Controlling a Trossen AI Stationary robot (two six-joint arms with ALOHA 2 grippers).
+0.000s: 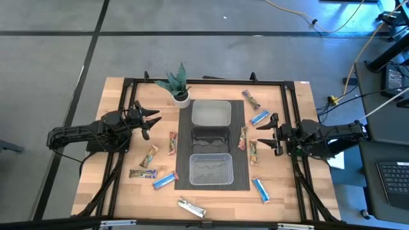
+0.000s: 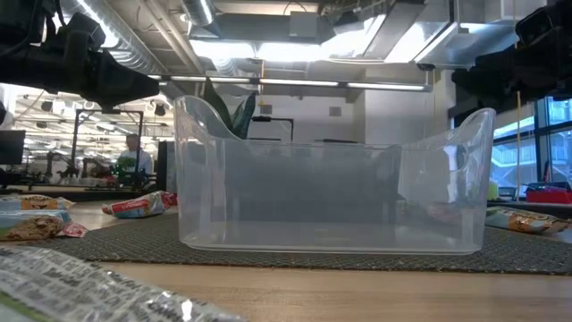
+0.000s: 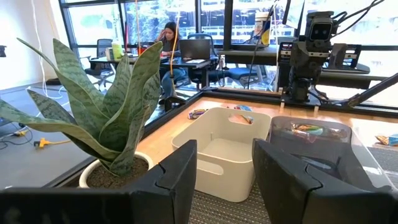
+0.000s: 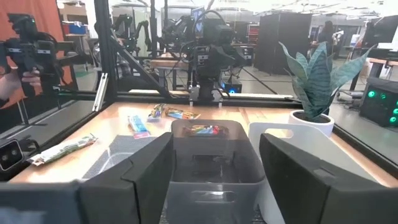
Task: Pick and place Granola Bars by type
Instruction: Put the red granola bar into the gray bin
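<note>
Granola bars lie flat on the wooden table on both sides of a dark mat. On the left are a brown-red bar (image 1: 172,142), a gold one (image 1: 149,155), a brown one (image 1: 142,173) and a blue one (image 1: 165,181). A silver-white bar (image 1: 191,207) lies by the near edge. On the right are a brown bar (image 1: 251,99), two blue bars (image 1: 259,117) (image 1: 260,190) and two gold-toned bars (image 1: 243,138) (image 1: 254,152). My left gripper (image 1: 151,121) (image 3: 224,180) hovers open left of the mat, near the plant. My right gripper (image 1: 265,135) (image 4: 217,168) hovers open right of the mat.
Three bins stand in a row on the mat (image 1: 185,147): a white one (image 1: 211,113) far, a dark-looking clear one (image 1: 211,137) in the middle, a clear one (image 1: 211,169) (image 2: 331,188) near. A potted plant (image 1: 179,86) stands at the far edge. A black frame rail (image 1: 204,81) rings the table.
</note>
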